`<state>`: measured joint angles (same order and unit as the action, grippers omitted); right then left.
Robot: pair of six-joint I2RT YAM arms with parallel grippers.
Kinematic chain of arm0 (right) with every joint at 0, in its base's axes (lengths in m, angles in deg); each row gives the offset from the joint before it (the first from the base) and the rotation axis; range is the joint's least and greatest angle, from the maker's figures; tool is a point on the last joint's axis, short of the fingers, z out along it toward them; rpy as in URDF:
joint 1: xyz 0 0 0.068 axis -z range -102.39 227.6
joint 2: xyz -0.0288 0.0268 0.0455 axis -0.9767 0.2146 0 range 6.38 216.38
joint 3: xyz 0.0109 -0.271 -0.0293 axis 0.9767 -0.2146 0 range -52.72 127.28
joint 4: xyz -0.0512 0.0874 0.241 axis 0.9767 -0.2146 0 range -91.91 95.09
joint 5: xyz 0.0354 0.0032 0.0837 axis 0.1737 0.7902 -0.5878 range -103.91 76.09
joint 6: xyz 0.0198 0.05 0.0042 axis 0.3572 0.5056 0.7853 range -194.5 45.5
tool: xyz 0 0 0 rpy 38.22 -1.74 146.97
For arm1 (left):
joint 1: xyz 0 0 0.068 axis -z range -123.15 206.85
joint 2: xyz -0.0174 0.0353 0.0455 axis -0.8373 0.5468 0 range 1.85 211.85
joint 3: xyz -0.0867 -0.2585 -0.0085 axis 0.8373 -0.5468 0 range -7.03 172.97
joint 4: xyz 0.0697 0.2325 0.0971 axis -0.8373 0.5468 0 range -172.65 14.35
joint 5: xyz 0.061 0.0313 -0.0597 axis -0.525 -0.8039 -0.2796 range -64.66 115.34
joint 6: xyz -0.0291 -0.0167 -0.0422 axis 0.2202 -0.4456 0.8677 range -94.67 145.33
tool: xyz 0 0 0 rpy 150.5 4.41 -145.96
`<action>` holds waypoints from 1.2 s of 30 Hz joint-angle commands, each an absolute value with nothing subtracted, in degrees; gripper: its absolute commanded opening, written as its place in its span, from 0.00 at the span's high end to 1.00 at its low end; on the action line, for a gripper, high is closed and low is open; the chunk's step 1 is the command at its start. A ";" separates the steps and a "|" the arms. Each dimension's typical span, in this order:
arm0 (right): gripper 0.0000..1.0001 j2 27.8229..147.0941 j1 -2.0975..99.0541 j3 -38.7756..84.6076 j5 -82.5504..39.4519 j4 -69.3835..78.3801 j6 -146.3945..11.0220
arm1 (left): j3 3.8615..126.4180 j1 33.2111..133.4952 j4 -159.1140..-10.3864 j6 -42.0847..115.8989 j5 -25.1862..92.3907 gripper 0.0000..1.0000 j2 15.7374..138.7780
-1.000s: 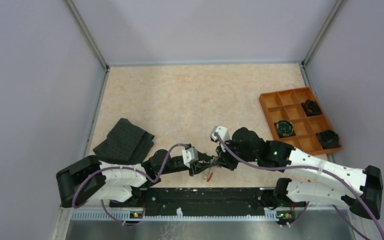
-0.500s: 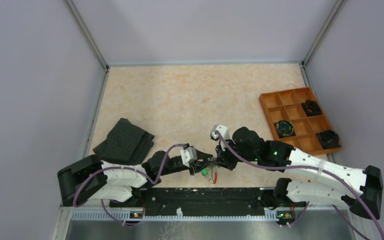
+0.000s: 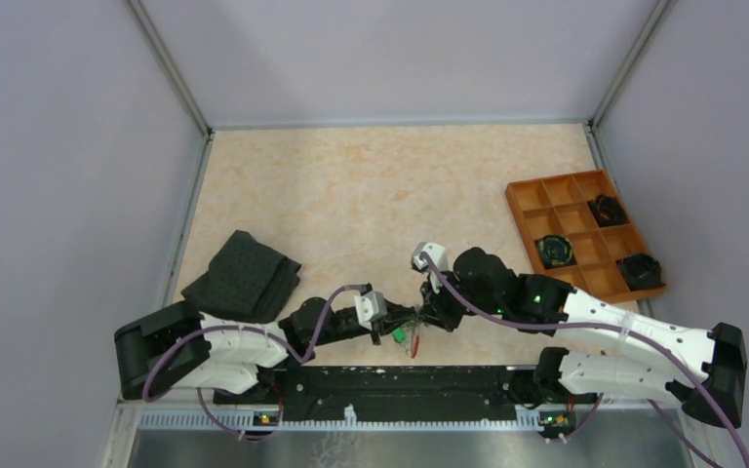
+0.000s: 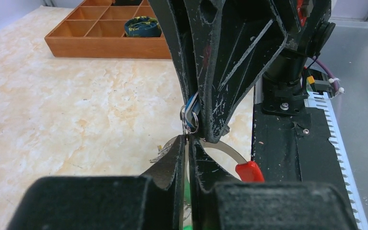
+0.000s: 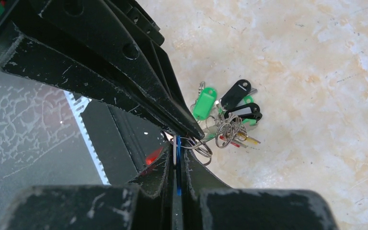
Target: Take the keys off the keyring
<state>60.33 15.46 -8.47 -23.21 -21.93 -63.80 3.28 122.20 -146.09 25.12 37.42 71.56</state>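
Right wrist view, mid-frame: right gripper [image 5: 176, 140] clamped on a blue-headed metal key [image 5: 178, 155], left gripper [image 4: 188, 143] pinched onto the thin grey red-sleeved keyring [image 4: 225, 152], green and black plastic-headed keys [image 5: 230, 112] beside, none visibly freed.

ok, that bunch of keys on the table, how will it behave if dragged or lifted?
Probably floppy: the keys are joined by loose split rings, so they should dangle and swing, not move as one. Likely light; the plastic tags are thin. Pushed, they would probably splay and snag rather than roll.
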 commanded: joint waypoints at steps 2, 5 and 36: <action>1.00 58.50 14.82 -8.53 -21.29 -19.40 -62.61 | 4.69 122.77 -149.52 23.90 36.40 1.00 72.54; 1.00 58.14 14.84 -8.23 -18.42 -21.51 -62.23 | 4.77 123.07 -149.02 24.18 34.98 1.00 72.63; 1.00 61.25 14.85 -3.27 -13.73 -26.99 -67.12 | 1.41 124.18 -150.07 23.60 28.95 0.83 68.42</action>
<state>60.64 15.13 -7.09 -12.06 -27.88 -63.93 2.27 123.90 -146.13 24.46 30.29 70.60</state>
